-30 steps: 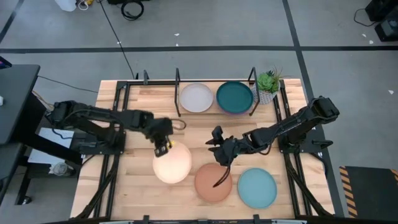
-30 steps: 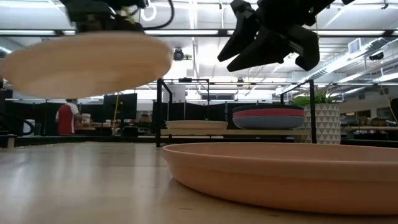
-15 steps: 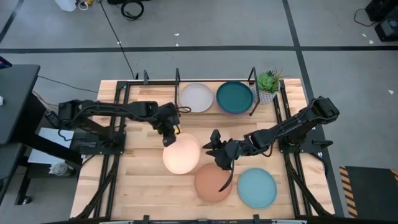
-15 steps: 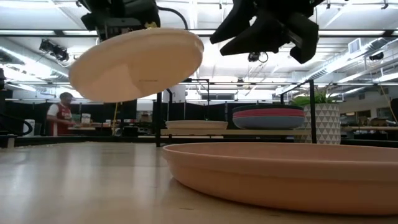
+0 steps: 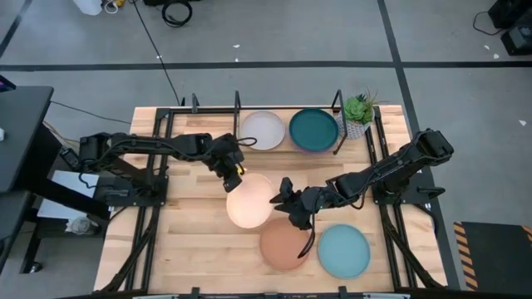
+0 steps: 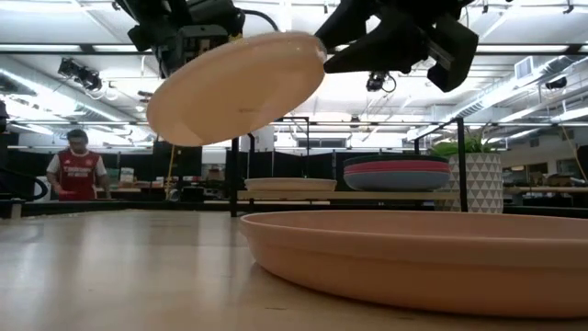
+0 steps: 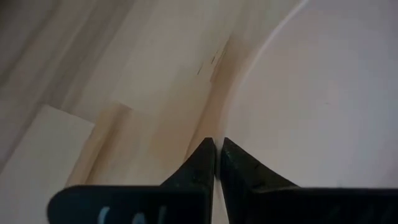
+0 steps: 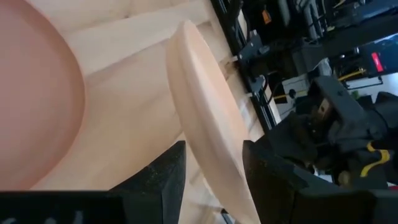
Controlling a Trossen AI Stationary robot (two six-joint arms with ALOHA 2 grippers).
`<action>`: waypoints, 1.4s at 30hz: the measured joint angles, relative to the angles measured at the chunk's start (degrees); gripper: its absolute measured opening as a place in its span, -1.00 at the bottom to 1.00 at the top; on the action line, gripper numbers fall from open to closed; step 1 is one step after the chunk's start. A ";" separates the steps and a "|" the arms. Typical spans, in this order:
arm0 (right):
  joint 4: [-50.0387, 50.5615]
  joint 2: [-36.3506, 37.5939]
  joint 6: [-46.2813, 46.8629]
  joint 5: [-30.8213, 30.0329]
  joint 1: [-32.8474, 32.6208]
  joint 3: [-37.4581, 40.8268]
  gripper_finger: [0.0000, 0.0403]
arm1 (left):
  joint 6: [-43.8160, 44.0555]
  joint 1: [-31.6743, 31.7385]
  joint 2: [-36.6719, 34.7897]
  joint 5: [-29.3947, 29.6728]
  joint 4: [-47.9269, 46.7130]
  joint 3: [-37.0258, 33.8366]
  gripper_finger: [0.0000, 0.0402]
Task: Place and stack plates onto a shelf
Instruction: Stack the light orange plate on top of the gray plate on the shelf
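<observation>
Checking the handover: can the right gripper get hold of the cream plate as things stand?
Probably yes: the right gripper is open with the cream plate rim between its fingers, while the left gripper holds the opposite rim above the table.

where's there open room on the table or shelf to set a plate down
Free: bare table at front left. Crowded: the centre, where both end effectors, left and right, meet at the raised cream plate, above the tan-brown and aqua plates.
</observation>
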State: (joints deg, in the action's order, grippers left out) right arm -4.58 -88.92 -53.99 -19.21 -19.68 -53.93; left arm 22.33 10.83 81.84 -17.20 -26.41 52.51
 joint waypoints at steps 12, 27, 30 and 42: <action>2.65 0.00 -2.22 -0.16 2.20 0.00 -0.37 | 2.57 0.04 0.02 -1.28 4.14 0.00 -0.90; 2.95 0.00 -3.90 -0.56 2.27 0.00 -0.66 | -0.71 -0.01 -1.55 1.71 14.48 0.36 -0.38; 3.34 -0.02 -3.21 -0.58 2.28 0.00 -0.66 | -2.84 -0.09 -2.84 2.39 13.24 1.72 -0.21; 8.26 -0.02 5.11 -11.00 2.86 0.00 -0.66 | -12.86 -5.31 -11.57 19.14 7.48 3.93 -0.05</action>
State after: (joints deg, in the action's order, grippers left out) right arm 3.68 -88.95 -48.88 -30.21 -16.82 -53.93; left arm 9.47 5.52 70.27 1.94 -18.92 56.45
